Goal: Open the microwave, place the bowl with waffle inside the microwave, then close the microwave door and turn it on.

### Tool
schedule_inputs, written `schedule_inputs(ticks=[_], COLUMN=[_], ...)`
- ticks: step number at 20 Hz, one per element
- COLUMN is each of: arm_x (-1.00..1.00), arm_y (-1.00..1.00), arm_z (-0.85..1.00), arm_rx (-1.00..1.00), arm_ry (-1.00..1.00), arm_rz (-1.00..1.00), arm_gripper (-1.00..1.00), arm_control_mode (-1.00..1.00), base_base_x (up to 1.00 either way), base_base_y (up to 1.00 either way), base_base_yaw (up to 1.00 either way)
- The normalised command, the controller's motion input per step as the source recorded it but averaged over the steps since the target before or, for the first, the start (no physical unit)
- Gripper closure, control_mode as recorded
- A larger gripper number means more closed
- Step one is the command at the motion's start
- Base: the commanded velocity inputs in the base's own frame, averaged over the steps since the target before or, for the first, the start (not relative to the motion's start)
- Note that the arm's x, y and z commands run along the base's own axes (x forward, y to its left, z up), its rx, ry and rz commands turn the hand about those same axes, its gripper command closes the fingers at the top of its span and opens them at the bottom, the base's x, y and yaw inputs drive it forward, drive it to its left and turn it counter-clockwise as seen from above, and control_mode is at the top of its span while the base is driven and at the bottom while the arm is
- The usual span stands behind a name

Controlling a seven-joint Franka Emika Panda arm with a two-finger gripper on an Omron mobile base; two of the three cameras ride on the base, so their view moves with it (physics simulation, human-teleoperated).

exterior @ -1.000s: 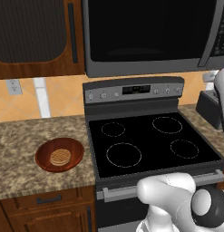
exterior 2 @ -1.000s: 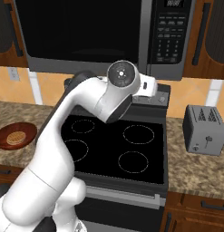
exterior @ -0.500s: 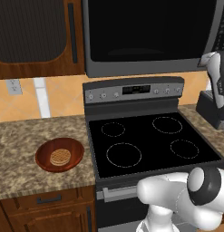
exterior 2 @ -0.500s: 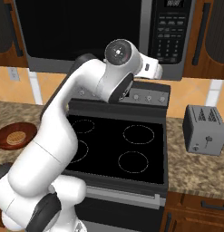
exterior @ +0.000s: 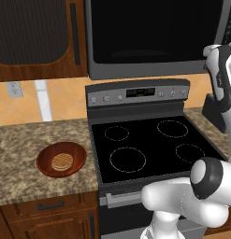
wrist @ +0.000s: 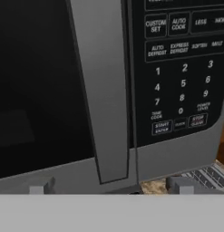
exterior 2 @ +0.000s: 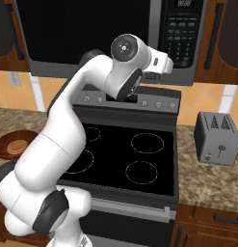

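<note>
On the granite tabletop [exterior: 23,149] left of the stove [exterior: 145,144] sits the reddish-brown bowl [exterior: 61,159], shallow and round, with the small tan grid-patterned waffle [exterior: 62,161] lying in its middle. Above the stove hangs the microwave [exterior 2: 91,38], its dark-grey microwave door [wrist: 45,90] closed, black glass window beside a long vertical grey handle [wrist: 102,90]. The button panel [wrist: 181,68] is at the right. The end effector [wrist: 109,186] faces the handle's lower end, jaws spread wide, holding nothing. A grey toaster [exterior 2: 219,139] stands on the right.
</note>
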Motion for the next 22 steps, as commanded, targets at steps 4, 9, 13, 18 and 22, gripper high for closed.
schedule_inputs(ticks=[4, 9, 13, 18, 22], arm_x=[0.32, 0.37, 0.47, 0.58, 0.65], arm_y=[-0.01, 0.0, -0.01, -0.12, -0.09], arm_z=[0.07, -0.14, -0.28, -0.22, -0.2], arm_rx=[0.0, 0.0, 0.0, 0.0, 0.0], arm_ry=[0.0, -0.1, -0.12, -0.04, 0.0], arm_rz=[0.0, 0.03, 0.06, 0.05, 0.05], arm_gripper=[-1.0, -1.0, -1.0, -1.0, -1.0], arm_control_mode=[-1.0, -1.0, -1.0, -1.0, -1.0], base_base_x=[0.0, 0.0, 0.0, 0.0, 0.0], base_base_y=[0.0, 0.0, 0.0, 0.0, 0.0], base_base_yaw=[0.0, 0.0, 0.0, 0.0, 0.0])
